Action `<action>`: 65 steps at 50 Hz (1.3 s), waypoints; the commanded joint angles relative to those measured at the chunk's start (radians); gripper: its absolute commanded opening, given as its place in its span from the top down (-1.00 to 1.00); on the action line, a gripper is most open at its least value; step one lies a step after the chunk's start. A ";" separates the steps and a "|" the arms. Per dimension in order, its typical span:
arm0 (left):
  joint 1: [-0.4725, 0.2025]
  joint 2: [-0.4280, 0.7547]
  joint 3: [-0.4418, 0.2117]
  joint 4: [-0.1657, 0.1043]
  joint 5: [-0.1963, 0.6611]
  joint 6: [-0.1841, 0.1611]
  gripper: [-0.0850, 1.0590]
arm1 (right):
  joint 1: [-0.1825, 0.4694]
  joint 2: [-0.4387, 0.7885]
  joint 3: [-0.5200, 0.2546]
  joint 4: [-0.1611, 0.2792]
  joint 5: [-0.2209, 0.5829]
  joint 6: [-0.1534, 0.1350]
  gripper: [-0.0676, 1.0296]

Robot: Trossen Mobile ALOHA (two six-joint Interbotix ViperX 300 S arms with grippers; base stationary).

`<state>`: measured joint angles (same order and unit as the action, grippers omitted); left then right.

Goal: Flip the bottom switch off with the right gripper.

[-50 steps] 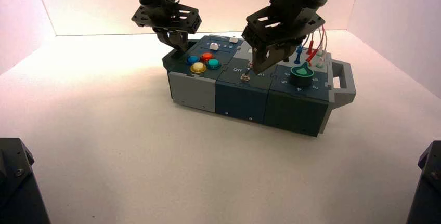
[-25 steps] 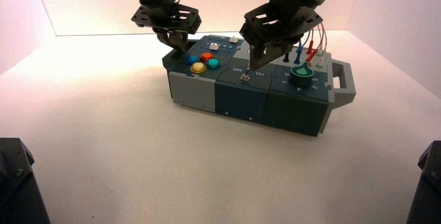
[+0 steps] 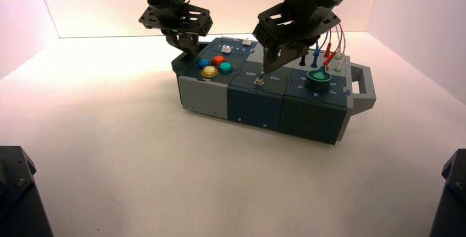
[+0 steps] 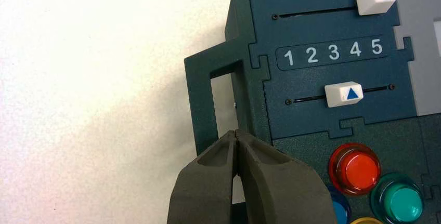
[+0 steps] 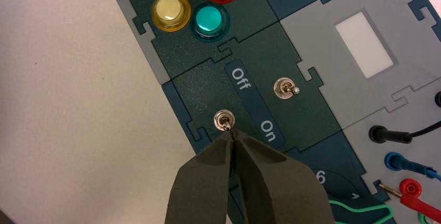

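At the upper left of the high view, our left gripper (image 3: 188,43) waits by the handle at the box's left end. Its two jaws are shut tight together, with nothing between them. Next to it are the white sliders, and below them the round buttons: blue (image 3: 203,64), red (image 3: 218,60), yellow (image 3: 209,71) and green (image 3: 226,67).

Then, in the middle of the frame and a bit high, comes the bottom switch (image 3: 259,82). It sits on the dark part of the box, near the front edge. It is a tiny, shiny silver stick that comes up out of a round nut. In the right wrist view the stick leans to the side of the word "On".

Just right of it in the high view is our right gripper (image 5: 232,133). Its jaws are pressed together too, holding nothing, and their tips are right at the stick. We can't tell if they touch it.

We think we are at the part where we get set to push. Next we need a small, soft push toward the word "Off", so the stick tips over. If our tips ride too high, they could slip over the top.

Farther right is the green knob (image 3: 319,77).
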<state>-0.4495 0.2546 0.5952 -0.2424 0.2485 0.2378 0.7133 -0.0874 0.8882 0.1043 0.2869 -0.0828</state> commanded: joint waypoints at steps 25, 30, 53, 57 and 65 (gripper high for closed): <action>0.006 -0.018 -0.012 0.003 -0.002 -0.002 0.90 | 0.002 0.051 -0.060 -0.002 -0.008 -0.002 0.92; 0.006 -0.018 -0.012 0.002 0.000 -0.002 0.90 | 0.002 0.051 -0.072 0.000 -0.014 -0.002 0.92; 0.005 -0.017 -0.012 0.003 0.000 -0.002 0.90 | 0.002 0.052 -0.100 -0.002 -0.026 -0.002 0.92; 0.005 -0.018 -0.012 0.003 0.000 -0.002 0.90 | 0.002 0.052 -0.101 -0.002 -0.026 -0.003 0.92; 0.006 -0.018 -0.011 0.002 0.003 -0.002 0.90 | 0.002 0.051 -0.098 -0.003 -0.026 -0.003 0.92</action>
<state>-0.4418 0.2546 0.5952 -0.2393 0.2531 0.2378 0.7133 -0.0199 0.8099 0.1028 0.2684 -0.0828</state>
